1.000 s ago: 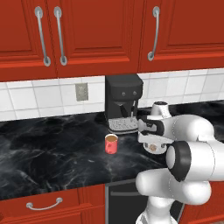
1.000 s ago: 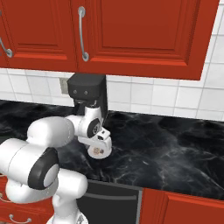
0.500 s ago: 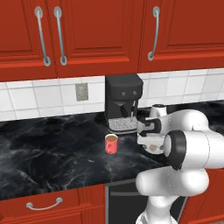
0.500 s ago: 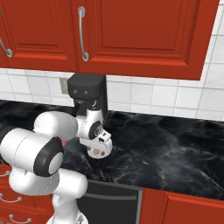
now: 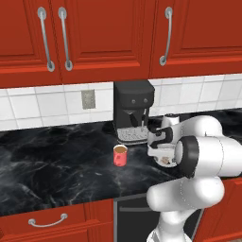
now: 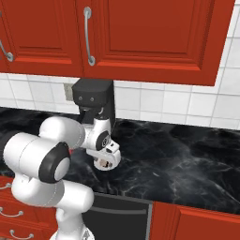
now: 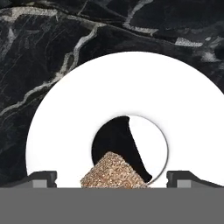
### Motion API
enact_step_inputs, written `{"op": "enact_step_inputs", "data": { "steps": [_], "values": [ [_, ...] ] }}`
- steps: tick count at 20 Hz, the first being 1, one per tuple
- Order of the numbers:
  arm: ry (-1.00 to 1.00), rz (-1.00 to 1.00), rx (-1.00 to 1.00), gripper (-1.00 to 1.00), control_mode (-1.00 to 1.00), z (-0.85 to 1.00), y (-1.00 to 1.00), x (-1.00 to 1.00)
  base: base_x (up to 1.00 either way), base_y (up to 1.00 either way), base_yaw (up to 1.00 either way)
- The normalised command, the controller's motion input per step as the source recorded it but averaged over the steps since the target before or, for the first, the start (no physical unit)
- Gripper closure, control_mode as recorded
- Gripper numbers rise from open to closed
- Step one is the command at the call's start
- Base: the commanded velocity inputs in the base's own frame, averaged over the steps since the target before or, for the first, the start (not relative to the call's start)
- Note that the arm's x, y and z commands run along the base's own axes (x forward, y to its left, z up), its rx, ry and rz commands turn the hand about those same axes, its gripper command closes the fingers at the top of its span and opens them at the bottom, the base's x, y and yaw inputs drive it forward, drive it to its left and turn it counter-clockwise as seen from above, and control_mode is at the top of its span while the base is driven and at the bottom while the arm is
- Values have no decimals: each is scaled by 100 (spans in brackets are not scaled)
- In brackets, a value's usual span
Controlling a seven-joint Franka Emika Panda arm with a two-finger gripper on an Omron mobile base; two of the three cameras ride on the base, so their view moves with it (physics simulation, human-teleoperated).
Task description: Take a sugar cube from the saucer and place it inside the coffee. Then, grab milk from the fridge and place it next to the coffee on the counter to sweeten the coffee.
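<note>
Since a second ago my claw (image 7: 112, 177) has dropped over the saucer (image 7: 183, 96); its tips stand wide apart, empty, the cube (image 7: 114, 170) between them.

White saucer (image 7: 175, 100), speckled tan sugar cube (image 7: 114, 171), white-veined black counter (image 7: 39, 57)

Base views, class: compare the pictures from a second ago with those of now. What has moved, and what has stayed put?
The arm's elbow has lifted slightly, while the gripper stays low over the saucer, its fingers either side of the sugar cube, not yet closed on it. The coffee, the coffee machine and the counter are as before.
</note>
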Motion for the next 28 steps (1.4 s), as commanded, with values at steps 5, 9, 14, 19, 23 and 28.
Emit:
{"op": "enact_step_inputs", "data": {
  "steps": [5,9,14,19,23,28],
  "values": [
    [1,-2,1,100,-100,-4,-2,0,0,0,0],
    [0,0,0,100,-100,0,0,-4,0,0,0],
    [-3,0,0,100,-100,24,0,-5,0,0,0],
    [-7,0,0,100,-100,67,15,-1,0,0,0],
    [-1,2,0,100,-100,72,67,0,0,0,0],
    [0,12,-1,100,-100,41,98,4,0,0,0]
  ]
}}
